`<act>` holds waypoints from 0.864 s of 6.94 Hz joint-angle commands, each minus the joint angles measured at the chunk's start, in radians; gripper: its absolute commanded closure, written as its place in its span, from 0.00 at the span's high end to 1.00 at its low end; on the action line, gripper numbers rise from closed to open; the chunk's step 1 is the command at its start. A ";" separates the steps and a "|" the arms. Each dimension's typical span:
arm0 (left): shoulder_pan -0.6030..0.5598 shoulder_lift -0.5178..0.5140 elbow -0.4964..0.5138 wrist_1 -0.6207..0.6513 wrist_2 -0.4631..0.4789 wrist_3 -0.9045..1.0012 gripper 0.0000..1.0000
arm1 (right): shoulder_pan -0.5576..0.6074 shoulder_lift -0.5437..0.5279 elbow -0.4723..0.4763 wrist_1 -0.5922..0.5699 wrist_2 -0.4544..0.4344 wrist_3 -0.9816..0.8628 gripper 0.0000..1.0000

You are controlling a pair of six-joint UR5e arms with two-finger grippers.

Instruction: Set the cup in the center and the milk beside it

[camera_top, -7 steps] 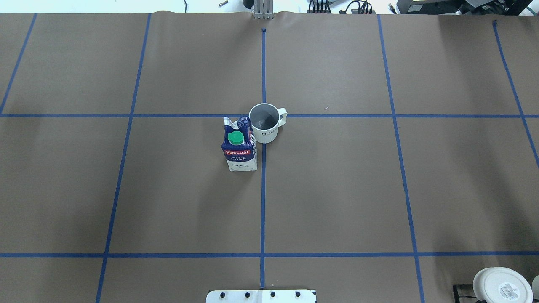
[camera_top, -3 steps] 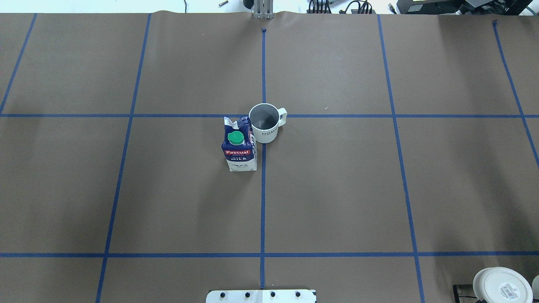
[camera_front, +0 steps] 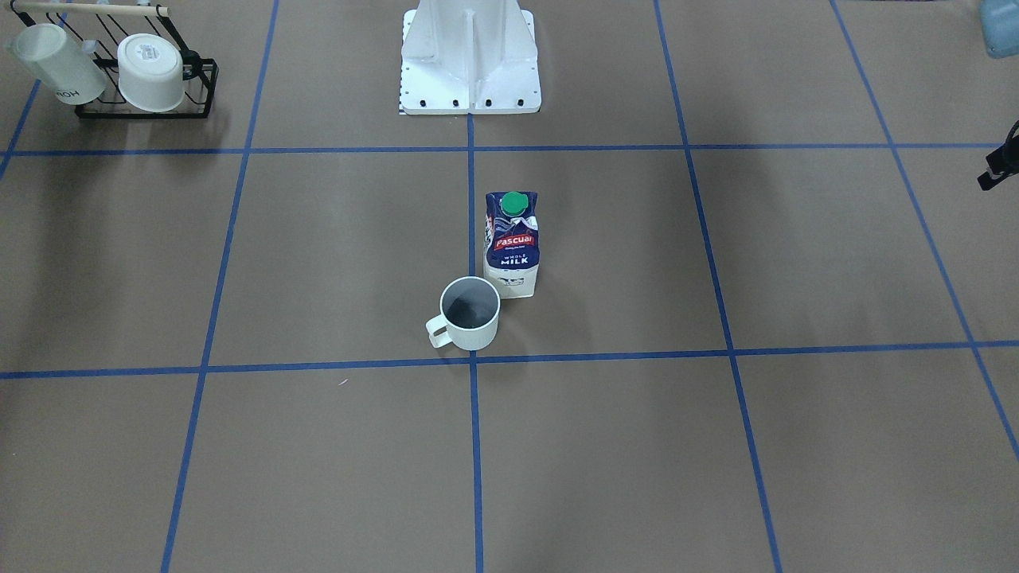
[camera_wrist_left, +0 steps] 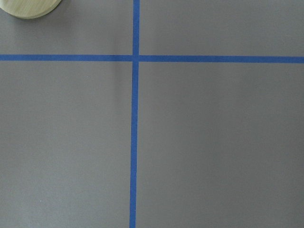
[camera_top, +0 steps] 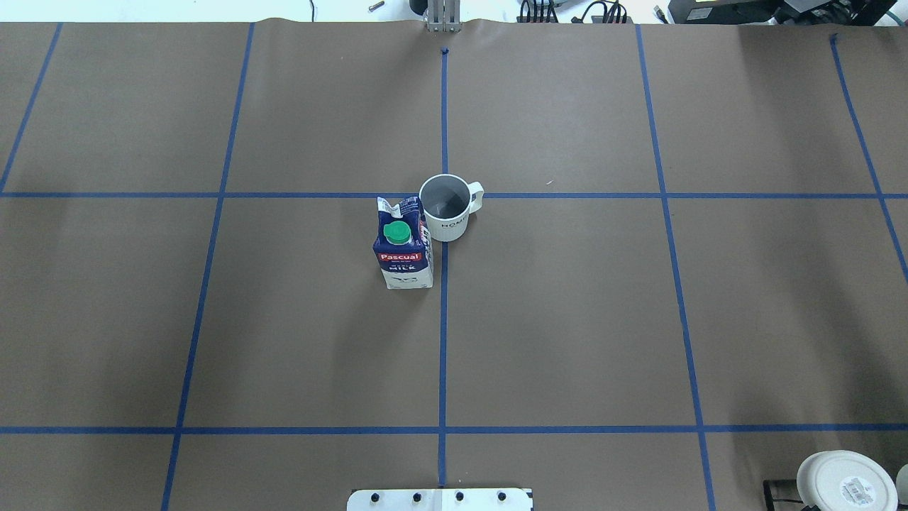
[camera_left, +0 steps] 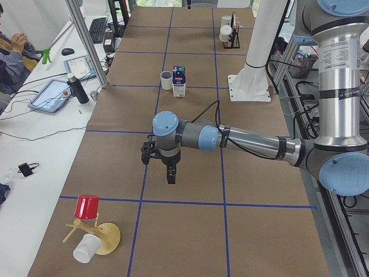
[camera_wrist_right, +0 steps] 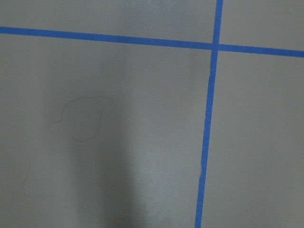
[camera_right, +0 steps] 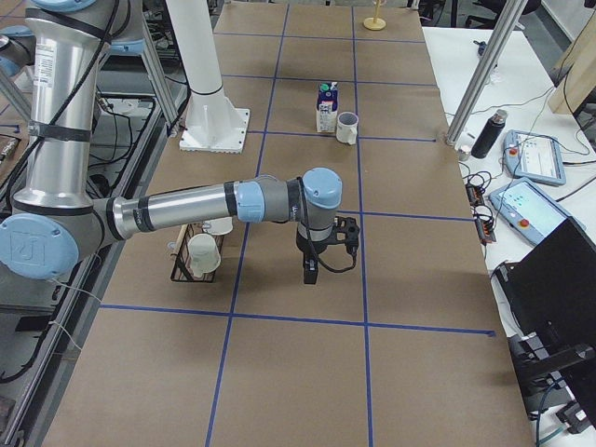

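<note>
The cup (camera_top: 447, 209) is a white mug with a grey inside and faint dark lettering on the side towards the robot. It stands upright at the table's centre crossing (camera_front: 470, 314). The milk (camera_top: 403, 248), a dark-blue and white carton with a green cap, stands upright right beside it (camera_front: 512, 243), touching or nearly so. Both are small in the side views. My left gripper (camera_left: 171, 176) hangs over the table far from them. My right gripper (camera_right: 309, 273) does too, at the other end. Both are open. Both wrist views show only bare paper and blue tape, but for the edge of a round wooden base in the left one.
A black rack with white mugs (camera_front: 143, 79) (camera_right: 200, 256) stands near my right arm. A wooden stand with a red cup (camera_left: 86, 208) is at the left end. The robot's white base (camera_front: 470, 64) is behind the carton. Blue tape lines grid the brown paper.
</note>
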 commanded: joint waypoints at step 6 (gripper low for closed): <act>0.002 -0.011 0.004 -0.062 0.000 0.003 0.98 | 0.000 0.004 0.004 0.000 0.012 0.001 1.00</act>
